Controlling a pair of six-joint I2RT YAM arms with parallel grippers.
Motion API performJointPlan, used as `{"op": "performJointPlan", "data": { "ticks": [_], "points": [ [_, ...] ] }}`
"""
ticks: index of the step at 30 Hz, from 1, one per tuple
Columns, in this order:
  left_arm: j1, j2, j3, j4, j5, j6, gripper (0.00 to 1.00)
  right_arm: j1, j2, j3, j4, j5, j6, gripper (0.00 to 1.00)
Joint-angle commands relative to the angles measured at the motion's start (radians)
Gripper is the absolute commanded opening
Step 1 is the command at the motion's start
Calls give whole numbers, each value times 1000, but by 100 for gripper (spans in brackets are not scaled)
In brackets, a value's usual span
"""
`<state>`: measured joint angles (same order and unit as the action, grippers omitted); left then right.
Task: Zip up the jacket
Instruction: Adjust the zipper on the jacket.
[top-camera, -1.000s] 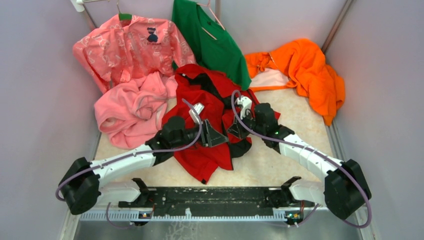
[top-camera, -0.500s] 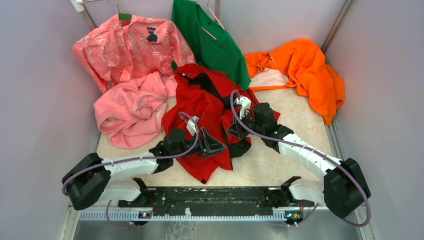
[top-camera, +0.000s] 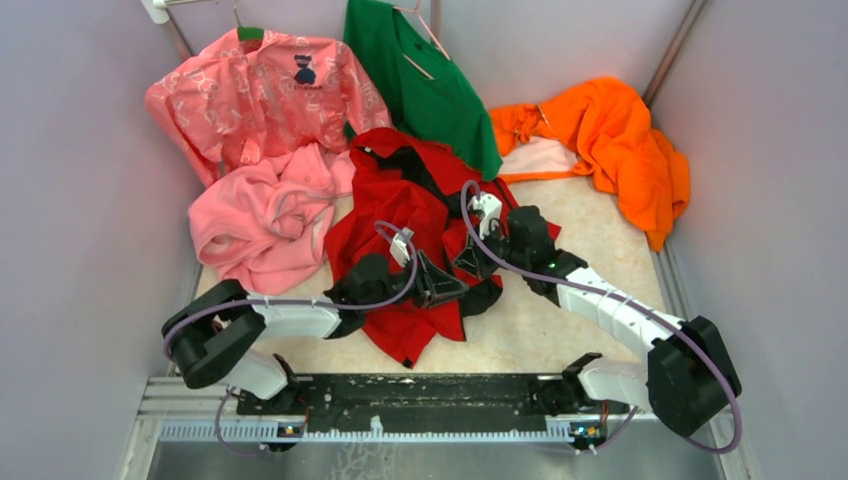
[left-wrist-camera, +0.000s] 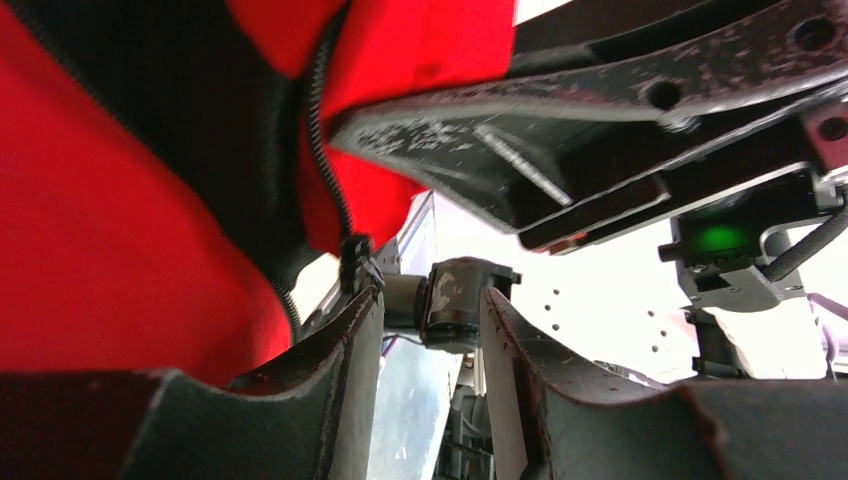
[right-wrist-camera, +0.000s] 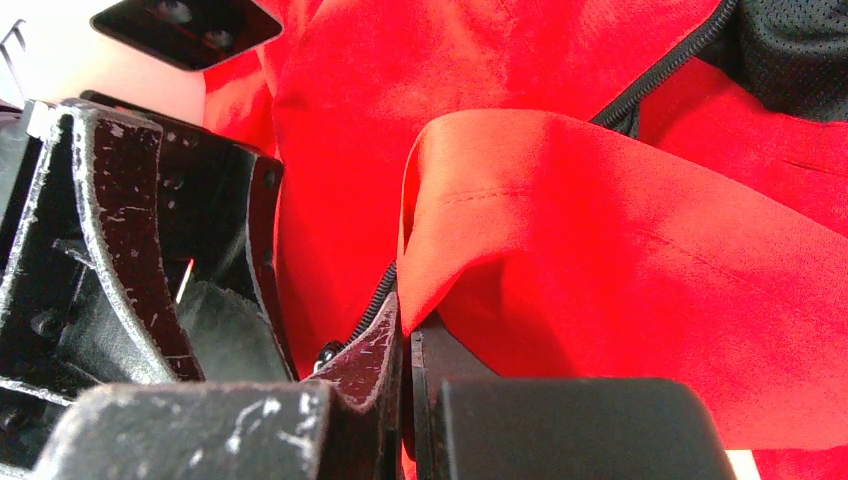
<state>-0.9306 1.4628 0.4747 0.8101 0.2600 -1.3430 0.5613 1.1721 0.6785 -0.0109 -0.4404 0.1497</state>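
Red jacket (top-camera: 400, 212) lies rumpled, unzipped, pink fleece (top-camera: 258, 225) touching its left edge, bare table (top-camera: 592, 232) to its right. Right gripper (right-wrist-camera: 405, 335) pinches its zipper hem; left gripper (left-wrist-camera: 430, 305) gapes empty.

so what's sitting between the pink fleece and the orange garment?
The red jacket, crumpled, with the green shirt's lower hem hanging at its far edge. The top view shows it: pink fleece on its left, orange garment to its far right.
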Motion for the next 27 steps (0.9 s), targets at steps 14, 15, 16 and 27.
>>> {"op": "performJointPlan", "data": {
  "ticks": [14,15,16,27],
  "points": [
    [-4,-14,62,-79,-89,82,36,13,-6,6,49,-20,-6,0],
    [-4,-24,60,-95,-98,84,38,12,-5,5,49,-20,-6,0],
    [-4,-31,56,-99,-105,87,38,14,-7,4,49,-20,-7,0],
    [-17,-318,188,-404,-25,782,46,14,-3,7,49,-33,-6,0]
  ]
}}
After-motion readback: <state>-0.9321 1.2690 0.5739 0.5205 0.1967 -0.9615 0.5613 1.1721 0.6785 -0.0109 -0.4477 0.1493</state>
